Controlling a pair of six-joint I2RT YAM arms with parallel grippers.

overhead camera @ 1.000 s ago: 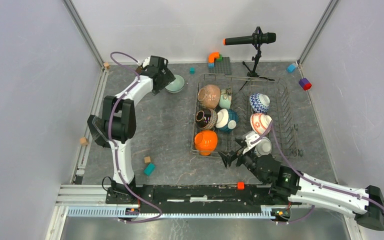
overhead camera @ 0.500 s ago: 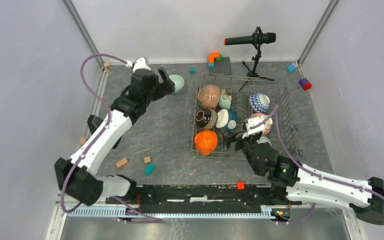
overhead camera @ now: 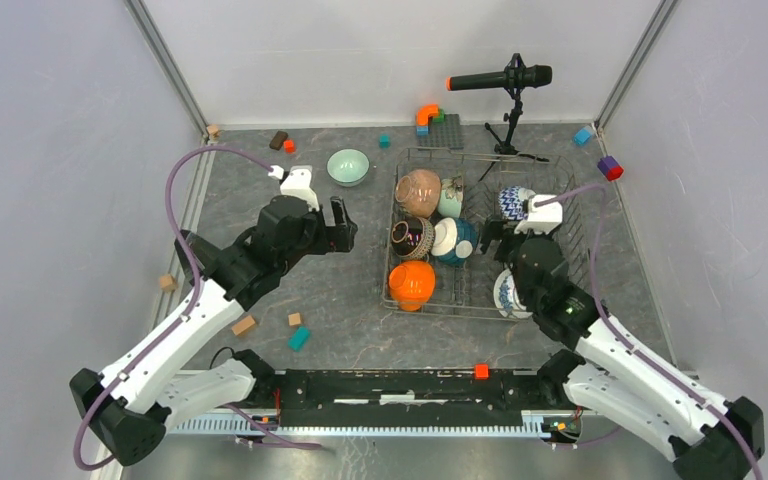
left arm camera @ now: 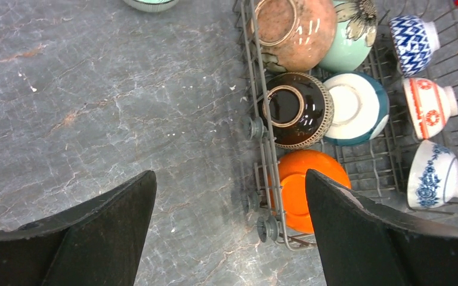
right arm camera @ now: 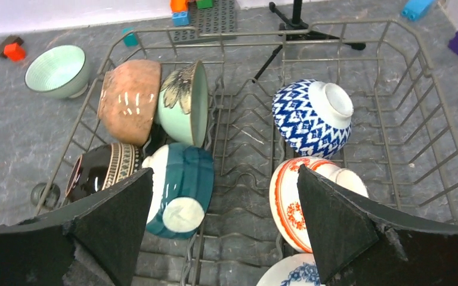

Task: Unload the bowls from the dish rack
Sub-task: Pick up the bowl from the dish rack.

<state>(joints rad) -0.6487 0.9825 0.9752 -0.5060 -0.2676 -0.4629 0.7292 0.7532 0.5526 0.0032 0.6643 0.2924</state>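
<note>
1. Table (overhead camera: 340, 300): flat grey top, veined like stone, with faint rust streaks. A small teal block (overhead camera: 299, 338) lies near the front left.
2. Left gripper (left arm camera: 229, 179): two matt black wedge fingers spread wide, with nothing between them. It hangs over bare table just left of the rack.
3. Pale green bowl (overhead camera: 348, 166): round, finely ribbed inside. It stands upright on the table outside the rack, near the rack's far left corner.
4. Dish rack (right arm camera: 358, 25): thin grey wire, rectangular, with rows of bent tines and low sides. It sits right of centre on the table.
5. Rack, left half, far to near:
   - Speckled pink-brown bowl (left arm camera: 295, 27), glossy, on its side.
   - Mint bowl (right arm camera: 185, 104) with a flower print, on edge against the speckled one.
   - Dark brown bowl (left arm camera: 295, 110) with a striped band, foot ring showing.
   - Teal bowl (left arm camera: 358, 110) with a white underside, just beside the dark brown one.
   - Orange bowl (left arm camera: 316, 185), plain and smooth, underside showing, at the near left corner.
6. Right gripper (right arm camera: 223, 174): black fingers parted wide and empty, above the middle of the rack.
7. Rack, right half, far to near:
   - Blue-white zigzag bowl (right arm camera: 310, 119), tipped with its foot up.
   - Red-and-white bowl (right arm camera: 292, 205), on its side.
   - White bowl (left arm camera: 435, 176) with blue flowers, nearest the front.
</note>
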